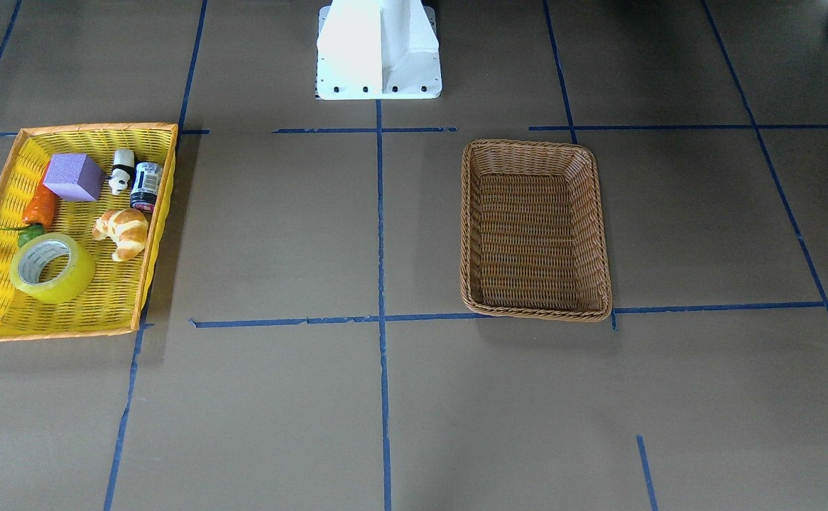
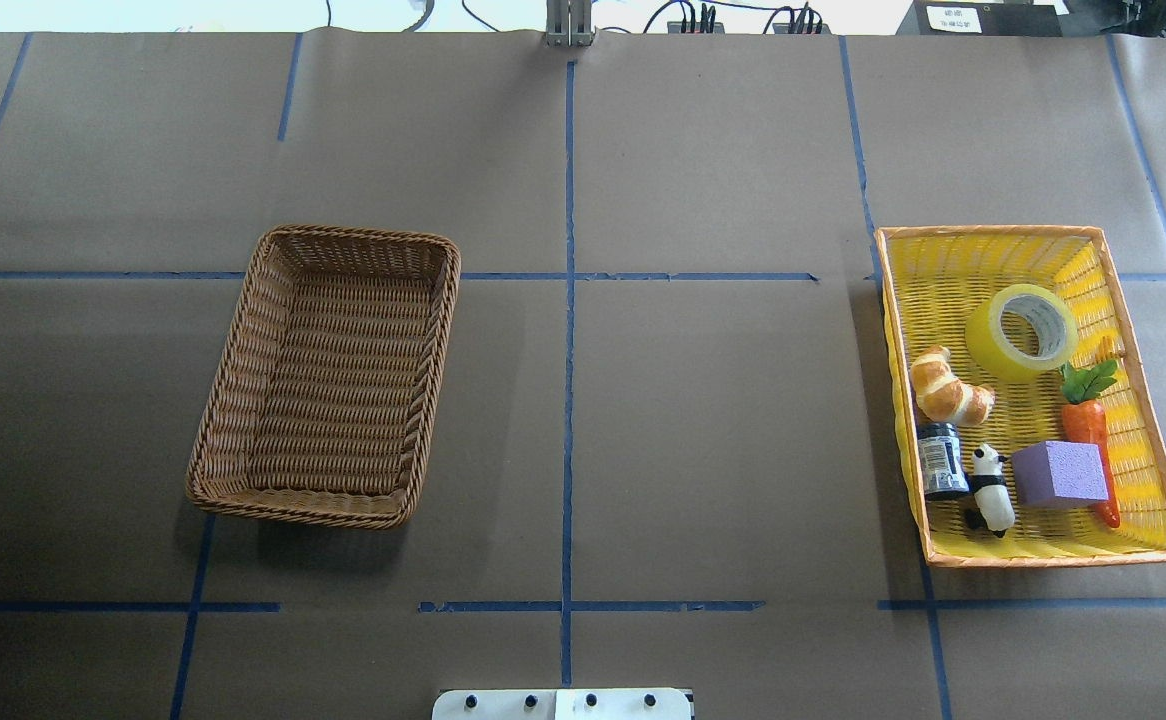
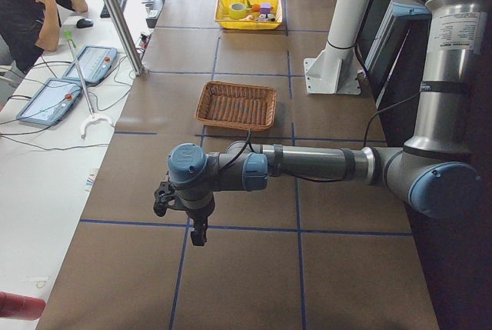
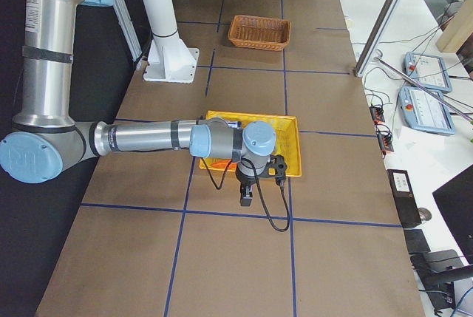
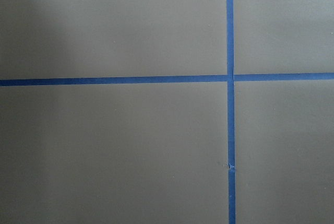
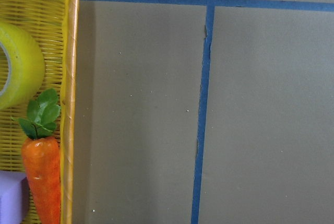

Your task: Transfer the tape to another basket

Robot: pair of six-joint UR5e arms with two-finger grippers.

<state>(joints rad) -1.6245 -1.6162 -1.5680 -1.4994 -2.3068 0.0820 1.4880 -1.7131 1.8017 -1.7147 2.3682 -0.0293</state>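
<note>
Left gripper and right gripper are hung from level forearms, both wide open; translucent yellow tape roll is neighboured by golden croissant.

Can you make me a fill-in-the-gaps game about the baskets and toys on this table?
1. The tape sits in the orange-rimmed basket, whose inside is ____.
2. The brown basket holds ____.
3. The block beside the carrot is coloured ____.
Missing words: yellow; nothing; purple.
</note>
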